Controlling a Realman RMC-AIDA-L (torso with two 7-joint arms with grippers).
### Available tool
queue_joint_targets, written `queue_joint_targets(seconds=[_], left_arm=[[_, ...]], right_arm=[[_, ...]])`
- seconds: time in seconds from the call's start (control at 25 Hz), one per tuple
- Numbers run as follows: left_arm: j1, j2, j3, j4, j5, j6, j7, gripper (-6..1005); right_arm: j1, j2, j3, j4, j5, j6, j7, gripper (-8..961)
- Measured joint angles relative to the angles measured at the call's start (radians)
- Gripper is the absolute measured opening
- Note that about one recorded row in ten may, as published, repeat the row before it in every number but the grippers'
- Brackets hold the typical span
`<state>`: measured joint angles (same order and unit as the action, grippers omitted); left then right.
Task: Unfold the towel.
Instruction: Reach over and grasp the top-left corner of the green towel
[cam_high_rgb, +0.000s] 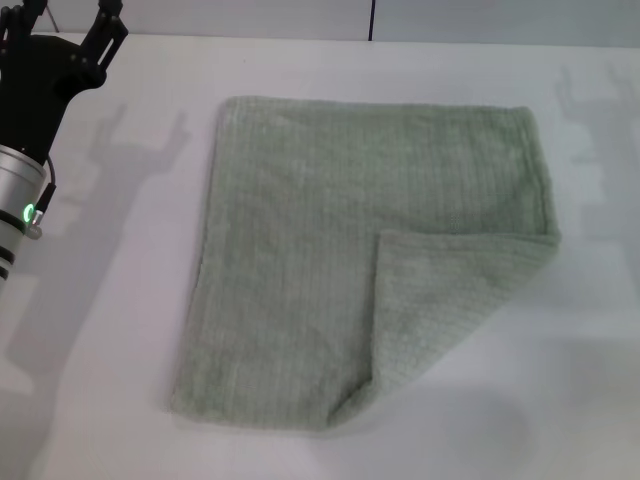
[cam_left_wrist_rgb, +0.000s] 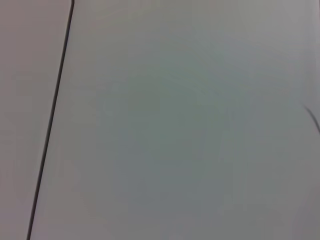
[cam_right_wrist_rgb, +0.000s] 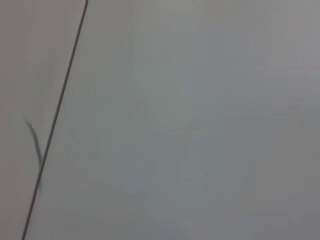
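Observation:
The pale green towel (cam_high_rgb: 300, 250) lies flat on the white table (cam_high_rgb: 110, 300) in the head view. Its near right corner is turned over onto the cloth, forming a triangular flap (cam_high_rgb: 440, 310) with the underside showing. My left gripper (cam_high_rgb: 65, 20) hangs at the far left, well clear of the towel's far left corner, its black fingers (cam_high_rgb: 108, 25) spread open and holding nothing. The right gripper is outside every view. Neither wrist view shows the towel, only a blank pale surface.
A dark seam (cam_high_rgb: 371, 20) runs down the wall behind the table's far edge. A thin dark line (cam_left_wrist_rgb: 50, 120) crosses the left wrist view, and a similar dark line (cam_right_wrist_rgb: 57, 110) crosses the right wrist view. Bare table surrounds the towel.

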<state>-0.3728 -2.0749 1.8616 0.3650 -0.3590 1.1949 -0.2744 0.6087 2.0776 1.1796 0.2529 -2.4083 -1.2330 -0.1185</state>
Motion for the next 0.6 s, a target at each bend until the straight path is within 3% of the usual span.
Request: queue_joint_targets(seconds=[0.4,0.6], left_arm=[[0.003,0.001,0.044,-0.002,0.011,-0.014,-0.018,824],[-0.004,0.001,0.057,0.005,0.012,-0.033,-0.038,630]], right_arm=[[-0.006,0.003,-0.012,0.007,-0.019,-0.002,-0.003,592],[-0.013,0.004,-0.012,0.009,-0.019,-0.014,0.006,591]])
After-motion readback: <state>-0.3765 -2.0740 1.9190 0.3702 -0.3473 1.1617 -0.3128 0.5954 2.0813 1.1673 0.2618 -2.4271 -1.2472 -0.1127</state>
